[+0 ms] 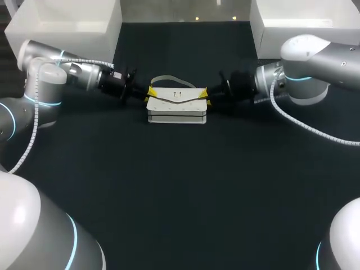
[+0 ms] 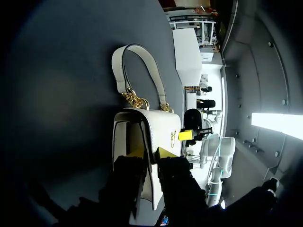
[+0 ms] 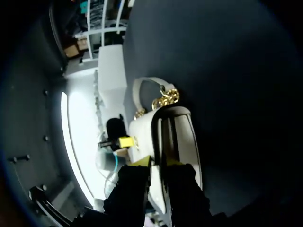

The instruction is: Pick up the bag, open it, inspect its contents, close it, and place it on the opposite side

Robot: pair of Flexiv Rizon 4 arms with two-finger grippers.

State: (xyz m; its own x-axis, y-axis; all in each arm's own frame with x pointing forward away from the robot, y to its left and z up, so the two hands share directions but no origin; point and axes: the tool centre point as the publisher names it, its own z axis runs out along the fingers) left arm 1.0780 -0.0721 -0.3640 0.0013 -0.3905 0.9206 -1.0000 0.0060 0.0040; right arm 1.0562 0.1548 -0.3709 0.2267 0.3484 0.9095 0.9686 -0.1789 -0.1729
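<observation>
- Holding the white handbag (image 1: 176, 104) by its two ends, squarely between the tools. Cannot tell whether it rests on the table (image 1: 180, 191) or hangs barely off it.
- Flap shut, with the gold clasp (image 2: 173, 136) on the front. Handle (image 2: 152, 73) lying slack ahead of the left tool's fingers, joined to the body by gold chain (image 2: 135, 100).
- Clenched on one end with the left tool (image 1: 151, 94), yellow tips either side of the end panel's edge.
- Clenched on the opposite end with the right tool (image 1: 205, 95), pinching only a thin slice of that end between its fingers.
- Likely to slip if lifted unevenly, since both grasps sit on narrow edges of smooth leather-like material and a small height mismatch would twist the bag out of one pinch.
- Could crumple or stretch the soft body if the tools drift together or apart.
- Could jam the opening if a fingertip also traps the flap's corner, so worth checking before releasing either side.
- Could snag the loose handle and chain on a finger during regrasping.
</observation>
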